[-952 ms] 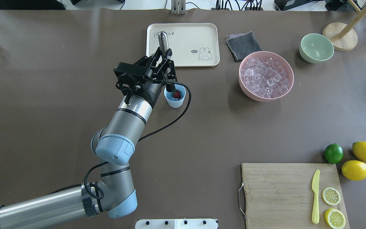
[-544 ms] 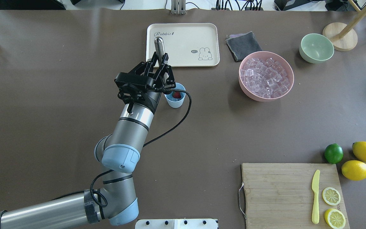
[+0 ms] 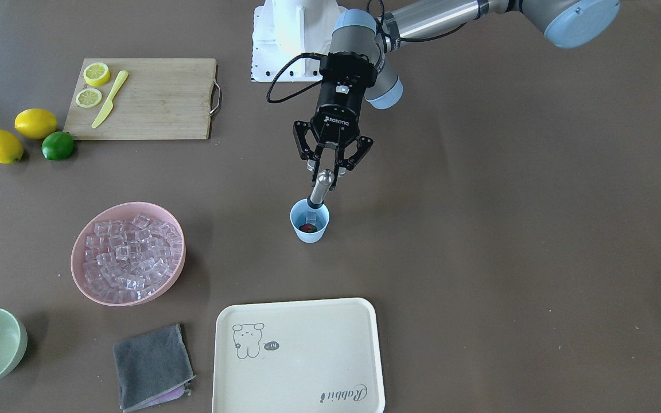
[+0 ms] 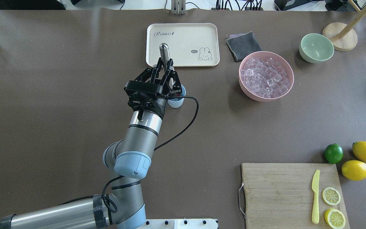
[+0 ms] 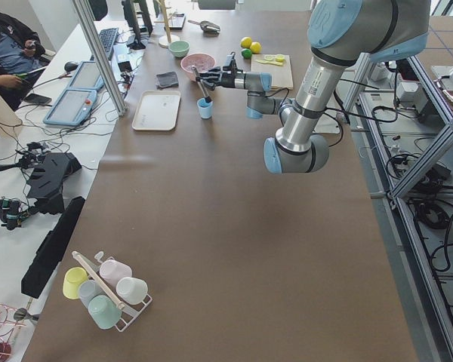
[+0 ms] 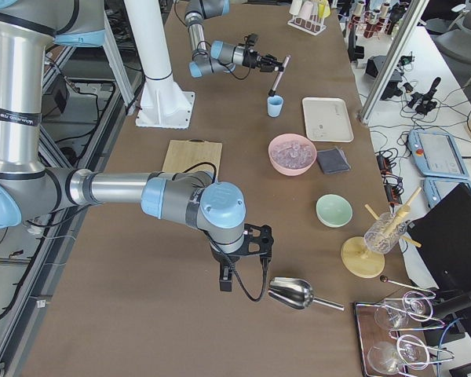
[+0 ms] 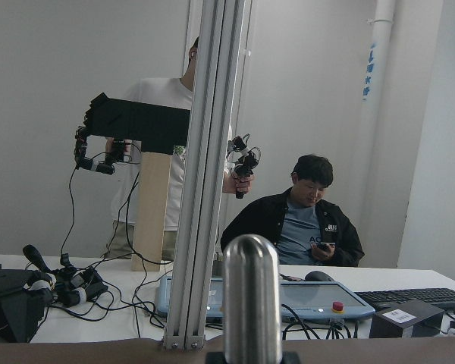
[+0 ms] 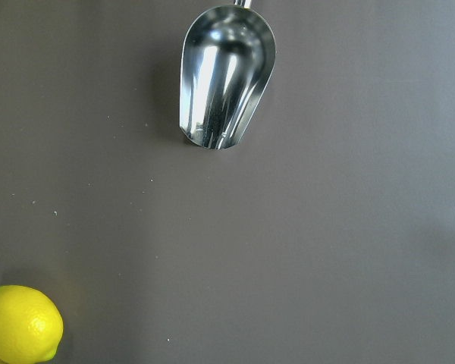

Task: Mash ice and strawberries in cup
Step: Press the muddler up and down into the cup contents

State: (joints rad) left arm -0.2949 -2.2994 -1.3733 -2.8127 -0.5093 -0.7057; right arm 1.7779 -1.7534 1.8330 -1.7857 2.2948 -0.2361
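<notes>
- The muddler [image 3: 320, 186] was pinched, tilted, in the left gripper [image 3: 326, 171], its lower end just at the cup's mouth.
- An ice cube [image 3: 311, 217] and the strawberry [image 3: 307, 228] were seen inside the cup, near mid-table.
- More ice [image 3: 127, 255] was heaped in the pink bowl [image 3: 161, 293], well apart from the cup.
- The right gripper [image 6: 229, 264] was held near a scoop [image 6: 294, 293], spread wide open.

The small light-blue cup [image 3: 310, 236] stands upright on the brown table [image 3: 479, 241]. Inside it lie a tiny red strawberry [image 3: 307, 228] and a clear ice cube [image 3: 311, 217], close together. Many more ice cubes [image 3: 128, 258] fill a pink bowl [image 3: 107, 298] well apart from it.
</notes>
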